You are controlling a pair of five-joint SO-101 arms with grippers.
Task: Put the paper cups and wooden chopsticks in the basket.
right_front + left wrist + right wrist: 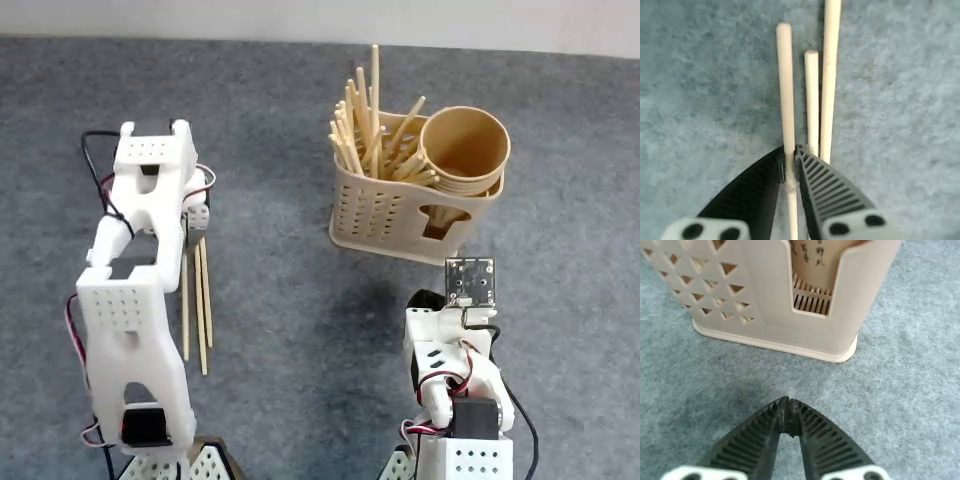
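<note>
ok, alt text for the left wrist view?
The left pincer is shut on one wooden chopstick lying on grey carpet, its jaws closed around the shaft. A second chopstick and a third chopstick lie close alongside, roughly parallel.

Soft, even light falls from overhead on the grey felt-like table cover (300, 120), bright and without glare. Just ahead of the right claw (789, 412), between it and the beige perforated plastic basket (765, 315), a diffuse dark shadow lies on the cover. The basket wall facing that claw is evenly lit. The pale round wooden chopstick (785, 90) pinched in the left claw (790, 160) is brightly lit, and two more chopsticks (812, 100) beside it cast only thin, faint shadows. The black ribbed fingers (825, 185) look dark and matte
</note>
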